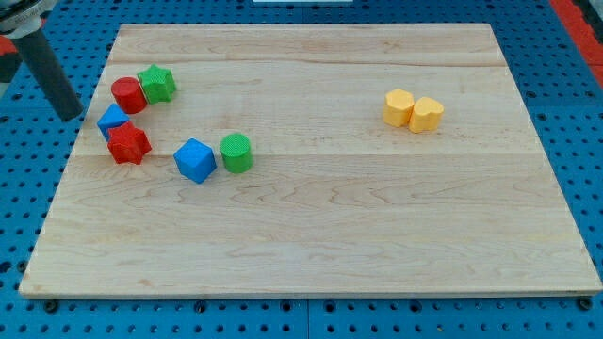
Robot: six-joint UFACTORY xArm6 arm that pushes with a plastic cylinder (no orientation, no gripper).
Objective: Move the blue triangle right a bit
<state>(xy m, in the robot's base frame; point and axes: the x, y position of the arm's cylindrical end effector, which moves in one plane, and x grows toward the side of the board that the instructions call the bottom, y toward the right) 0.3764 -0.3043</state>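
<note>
The blue triangle [111, 120] lies near the board's left edge, partly covered by a red star [128, 144] touching it from below. A red cylinder [128, 95] sits just above it, touching a green star [156, 83]. My tip [72, 115] is at the end of the dark rod at the view's far left, just off the board's left edge, a short way left of the blue triangle and apart from it.
A blue cube [195, 160] and a green cylinder [236, 153] sit side by side right of the cluster. Two yellow blocks [413, 110] touch each other at the upper right. The wooden board [311, 235] rests on a blue pegboard.
</note>
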